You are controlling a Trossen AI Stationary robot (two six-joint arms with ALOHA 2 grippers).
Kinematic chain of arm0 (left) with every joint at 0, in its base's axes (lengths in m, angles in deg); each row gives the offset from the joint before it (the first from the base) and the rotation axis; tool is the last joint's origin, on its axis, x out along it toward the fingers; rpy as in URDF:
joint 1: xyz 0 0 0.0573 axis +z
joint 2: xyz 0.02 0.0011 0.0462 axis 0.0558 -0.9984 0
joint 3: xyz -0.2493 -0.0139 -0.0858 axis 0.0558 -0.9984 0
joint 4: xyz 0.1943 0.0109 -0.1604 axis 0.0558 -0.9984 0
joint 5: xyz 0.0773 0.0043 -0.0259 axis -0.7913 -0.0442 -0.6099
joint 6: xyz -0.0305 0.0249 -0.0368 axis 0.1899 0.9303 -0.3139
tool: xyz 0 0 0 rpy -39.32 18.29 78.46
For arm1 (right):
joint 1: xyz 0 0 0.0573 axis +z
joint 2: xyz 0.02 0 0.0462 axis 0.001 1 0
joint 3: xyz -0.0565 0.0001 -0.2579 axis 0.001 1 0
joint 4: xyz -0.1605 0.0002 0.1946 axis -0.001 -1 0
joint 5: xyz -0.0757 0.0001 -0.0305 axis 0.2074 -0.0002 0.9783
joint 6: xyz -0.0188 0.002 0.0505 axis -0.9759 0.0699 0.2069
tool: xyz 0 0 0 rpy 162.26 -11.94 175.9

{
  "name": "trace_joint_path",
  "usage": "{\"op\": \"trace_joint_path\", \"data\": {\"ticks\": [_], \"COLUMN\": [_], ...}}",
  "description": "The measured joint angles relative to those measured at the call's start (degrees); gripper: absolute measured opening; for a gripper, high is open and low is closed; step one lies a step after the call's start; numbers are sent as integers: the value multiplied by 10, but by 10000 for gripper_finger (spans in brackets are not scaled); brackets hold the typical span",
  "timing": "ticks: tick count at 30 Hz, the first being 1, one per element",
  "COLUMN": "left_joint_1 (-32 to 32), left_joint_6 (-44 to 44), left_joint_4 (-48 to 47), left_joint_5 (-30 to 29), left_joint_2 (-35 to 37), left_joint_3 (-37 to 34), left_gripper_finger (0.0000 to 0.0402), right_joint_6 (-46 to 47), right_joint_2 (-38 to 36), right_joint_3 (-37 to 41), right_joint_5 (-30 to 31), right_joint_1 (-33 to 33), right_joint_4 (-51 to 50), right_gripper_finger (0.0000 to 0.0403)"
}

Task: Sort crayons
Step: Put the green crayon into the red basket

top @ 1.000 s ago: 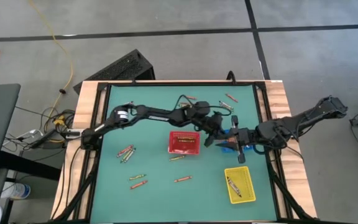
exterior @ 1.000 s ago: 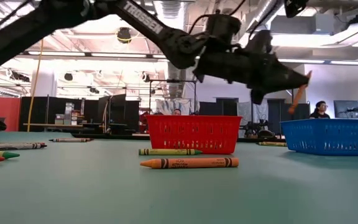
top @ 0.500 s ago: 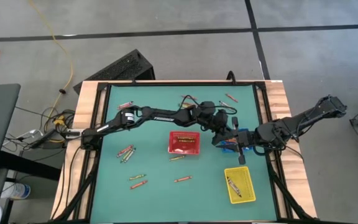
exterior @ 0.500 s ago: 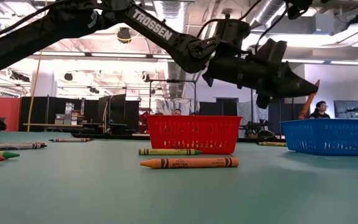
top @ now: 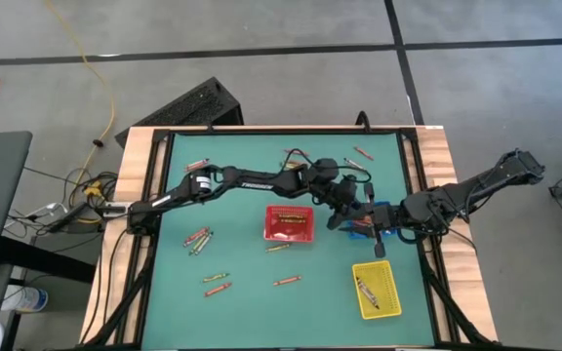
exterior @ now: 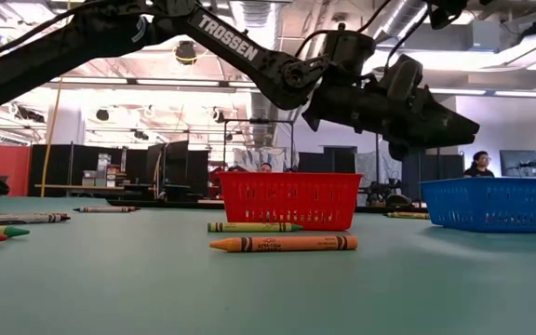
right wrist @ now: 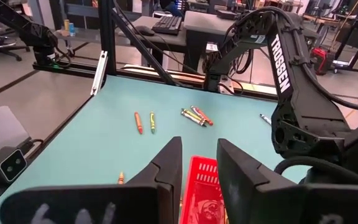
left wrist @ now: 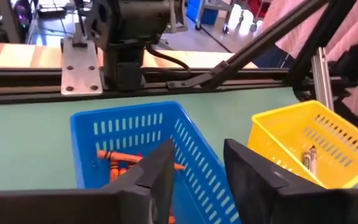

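My left gripper [left wrist: 197,167] hangs open over the blue tray [left wrist: 135,134], its fingers bare. In the low view the left gripper [exterior: 468,123] is above the blue tray [exterior: 496,205]. Orange crayons [left wrist: 122,158] lie on the tray's bottom. More crayons lie loose on the green table: a cluster [top: 198,238] at the left, an orange one [exterior: 282,244] and a green one [exterior: 254,226] in front of the red tray [top: 289,222]. My right gripper [right wrist: 197,155] waits open beside the blue tray, at the right gripper [top: 379,234], facing the red tray.
A yellow tray [top: 376,290] with crayons stands near the front right, close to the blue tray. The red tray [exterior: 289,200] holds crayons at the table's middle. A few crayons [top: 361,153] lie at the far edge. A black frame rims the table.
My left gripper has opened over the blue tray and let go of the orange crayon that stood tilted at its fingertips. That crayon has gone from the fingers and from the low view.
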Motion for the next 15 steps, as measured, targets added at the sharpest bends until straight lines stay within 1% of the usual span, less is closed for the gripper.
{"op": "trace_joint_path", "data": {"ticks": [3,6,9,11,13,15], "left_joint_1": [15,34,54,69,83,96], "left_joint_6": [-27,-43,-38,-10,38,92], "left_joint_4": [-13,-55,-122,-189,-269,-364], "left_joint_5": [7,40,47,47,28,-23], "left_joint_2": [10,26,50,74,105,140], "left_joint_3": [0,0,0,0,0,0], "left_gripper_finger": [142,145,146,146,146,146], "right_joint_6": [1,8,11,12,13,21], "right_joint_2": [0,0,0,0,0,2], "right_joint_3": [0,0,0,0,0,0], "right_joint_5": [0,0,1,3,6,24], "right_joint_1": [0,0,-3,-5,-10,-18], "right_joint_4": [0,0,-2,-13,-35,-57], "right_gripper_finger": [97,97,97,97,97,97]}}
